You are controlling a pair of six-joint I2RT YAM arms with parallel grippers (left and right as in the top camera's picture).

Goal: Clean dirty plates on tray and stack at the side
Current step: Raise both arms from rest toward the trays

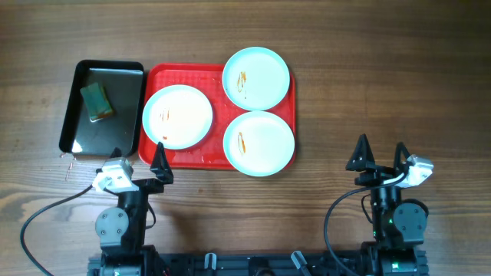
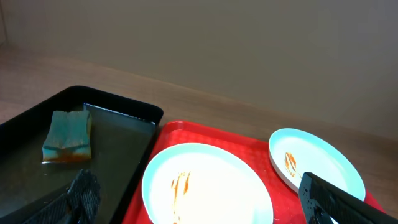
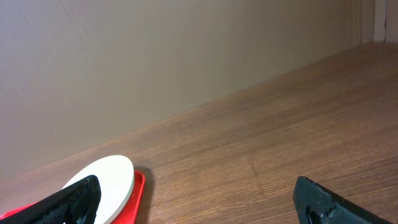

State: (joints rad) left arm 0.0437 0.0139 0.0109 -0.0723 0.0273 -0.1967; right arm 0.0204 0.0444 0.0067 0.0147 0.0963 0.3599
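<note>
Three pale blue-white plates lie on the red tray [image 1: 157, 77]: one at the left [image 1: 177, 116], one at the back right [image 1: 256, 77], one at the front right [image 1: 258, 142]. Each carries small orange-red smears. My left gripper [image 1: 138, 159] is open and empty at the tray's front left corner. In the left wrist view the left plate [image 2: 211, 186] lies between its fingers, with the back plate [image 2: 323, 158] to the right. My right gripper [image 1: 380, 153] is open and empty over bare table right of the tray. The right wrist view shows a plate edge [image 3: 109, 177].
A black tray [image 1: 77, 115] stands left of the red tray and holds a green sponge [image 1: 97, 101], which also shows in the left wrist view [image 2: 67, 135]. Bare wooden table lies right of the red tray [image 1: 399, 84].
</note>
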